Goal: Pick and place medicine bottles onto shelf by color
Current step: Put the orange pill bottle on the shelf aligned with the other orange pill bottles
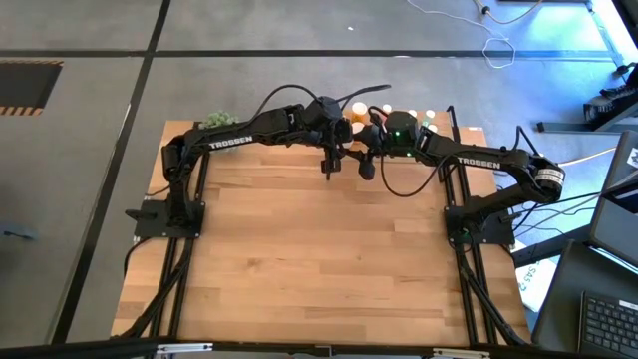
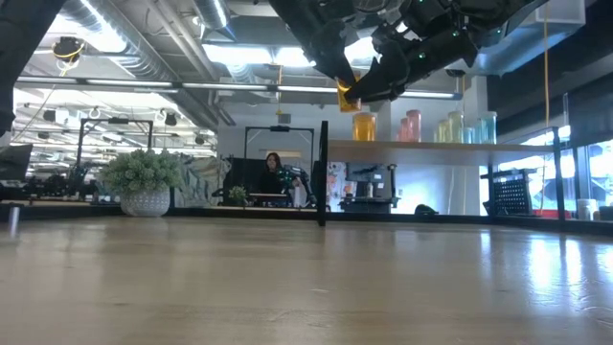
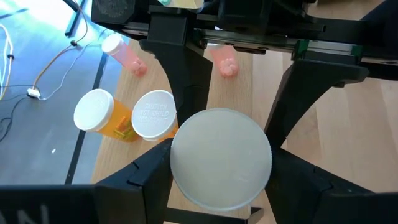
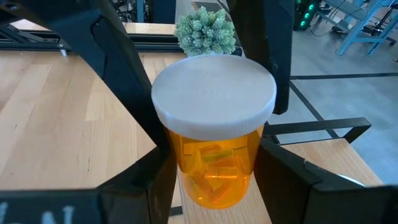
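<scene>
An orange medicine bottle with a white cap [image 2: 347, 96] hangs in the air between both grippers, near the shelf's near side. My left gripper [image 3: 221, 165] is shut on its cap end. My right gripper [image 4: 214, 180] is shut on its orange body. The shelf [image 2: 441, 146] stands at the table's far edge. On it stand orange [image 2: 364, 126], pink [image 2: 414, 125], yellowish [image 2: 450, 126] and green [image 2: 487, 126] bottles. In the left wrist view two orange bottles [image 3: 99, 115] and pink bottles [image 3: 127, 56] stand on the shelf board. My left gripper pinches the bottle's white cap [image 3: 221, 155] between its two fingers, one on each side of the rim. The fingers point down from above, along the bottle. The bottle is lifted clear of the table. My right gripper pinches the orange body [image 4: 214, 171] just below the cap, one finger on each side. The fingers lie across the bottle. The bottle stands roughly upright, cap up, clear of table and shelf.
A green fuzzy plant ball in a pot [image 2: 144, 177] stands at the table's far left [image 1: 221, 119]. The shelf's black posts [image 2: 323, 172] rise beside the grippers. The wide wooden tabletop [image 1: 319, 249] lies toward the near edge. A person sits in the room behind [image 2: 275, 163].
</scene>
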You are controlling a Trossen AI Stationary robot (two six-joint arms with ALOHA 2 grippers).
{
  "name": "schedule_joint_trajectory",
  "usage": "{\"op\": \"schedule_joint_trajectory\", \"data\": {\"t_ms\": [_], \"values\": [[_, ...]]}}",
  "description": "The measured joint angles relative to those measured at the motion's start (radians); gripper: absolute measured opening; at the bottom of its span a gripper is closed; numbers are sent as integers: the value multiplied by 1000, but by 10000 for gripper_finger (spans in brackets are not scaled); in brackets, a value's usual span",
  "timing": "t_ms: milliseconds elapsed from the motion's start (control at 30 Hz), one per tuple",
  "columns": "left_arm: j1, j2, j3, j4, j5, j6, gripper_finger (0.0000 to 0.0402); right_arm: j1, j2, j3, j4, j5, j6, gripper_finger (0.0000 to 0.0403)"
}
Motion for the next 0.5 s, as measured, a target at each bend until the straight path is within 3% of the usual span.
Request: {"op": "schedule_joint_trajectory", "data": {"t_ms": [500], "values": [[0, 0, 0, 0, -16, 4, 207, 0, 1, 1, -3, 0, 3, 194]]}}
